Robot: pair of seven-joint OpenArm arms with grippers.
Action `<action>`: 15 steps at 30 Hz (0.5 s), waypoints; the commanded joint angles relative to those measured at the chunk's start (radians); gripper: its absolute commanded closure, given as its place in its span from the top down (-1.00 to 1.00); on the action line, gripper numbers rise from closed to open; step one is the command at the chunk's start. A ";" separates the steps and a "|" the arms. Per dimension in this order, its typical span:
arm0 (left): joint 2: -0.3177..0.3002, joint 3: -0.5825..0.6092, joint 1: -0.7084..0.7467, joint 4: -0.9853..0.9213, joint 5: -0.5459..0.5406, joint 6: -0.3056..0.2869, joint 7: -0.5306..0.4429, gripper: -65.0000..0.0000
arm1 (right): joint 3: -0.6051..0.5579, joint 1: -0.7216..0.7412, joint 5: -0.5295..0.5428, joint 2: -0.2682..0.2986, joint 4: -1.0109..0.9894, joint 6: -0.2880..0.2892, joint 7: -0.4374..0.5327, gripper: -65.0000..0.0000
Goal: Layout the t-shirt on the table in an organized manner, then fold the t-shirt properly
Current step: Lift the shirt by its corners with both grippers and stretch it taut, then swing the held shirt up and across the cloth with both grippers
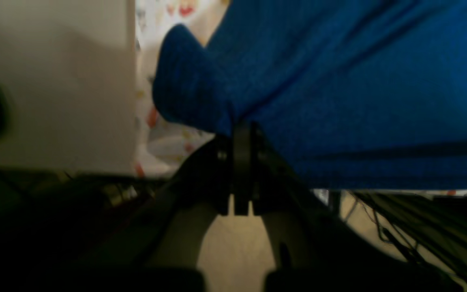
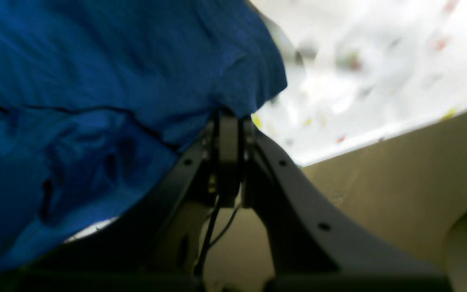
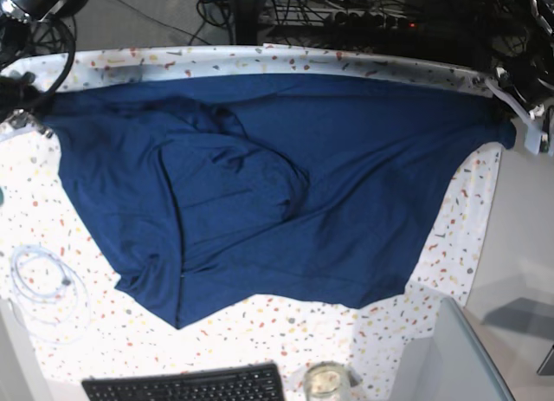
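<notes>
The right end effector (image 2: 229, 121), at the base view's left edge, was clamped on one corner of the t-shirt (image 3: 286, 184), which lay stretched and rumpled across the speckled tabletop (image 3: 286, 327), above a keyboard (image 3: 186, 385); the left end effector (image 1: 241, 129) pinched the opposite corner.

Place: we read this as a robotics lab or workshop | Signs: the tabletop (image 3: 78, 332) draped in speckled cloth, a black keyboard (image 3: 186, 385) at its near edge, a coiled white cable (image 3: 41, 288) — and we see tangled wiring (image 3: 363, 16) behind on the bare floor.
</notes>
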 commanded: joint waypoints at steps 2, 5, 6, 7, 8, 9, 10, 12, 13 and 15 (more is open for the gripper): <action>-0.024 -0.001 -0.045 0.021 -0.001 0.009 -0.023 -1.00 | -0.059 0.044 -0.005 0.042 0.023 0.003 0.018 -0.98; -0.041 0.074 -0.114 0.018 0.039 0.057 -0.023 -1.00 | -0.116 0.109 -0.011 0.056 0.017 0.000 0.018 -0.98; -0.045 0.112 -0.140 0.016 0.059 0.074 -0.023 -1.00 | -0.130 0.135 -0.011 0.057 0.009 0.000 0.018 -0.98; -0.047 0.157 -0.172 0.013 0.084 0.086 -0.023 -1.00 | -0.142 0.170 -0.011 0.070 -0.008 0.000 0.018 -0.98; -0.047 0.201 -0.207 0.011 0.105 0.095 -0.023 -1.00 | -0.155 0.207 -0.011 0.087 -0.033 0.000 0.018 -0.98; -0.047 0.241 -0.244 0.011 0.127 0.095 -0.023 -1.00 | -0.168 0.245 -0.011 0.102 -0.062 0.000 0.018 -0.98; -0.049 0.275 -0.276 0.010 0.150 0.095 -0.023 -1.00 | -0.182 0.280 -0.011 0.119 -0.091 0.000 0.018 -0.98; -0.049 0.352 -0.367 -0.018 0.209 0.095 -0.023 -1.00 | -0.217 0.375 -0.011 0.157 -0.177 0.000 0.018 -0.98; -0.050 0.390 -0.421 -0.041 0.251 0.095 -0.023 -1.00 | -0.233 0.420 -0.011 0.177 -0.224 0.000 0.018 -0.98; -0.050 0.456 -0.522 -0.099 0.325 0.095 -0.023 -1.00 | -0.271 0.515 -0.010 0.220 -0.320 0.000 0.022 -0.98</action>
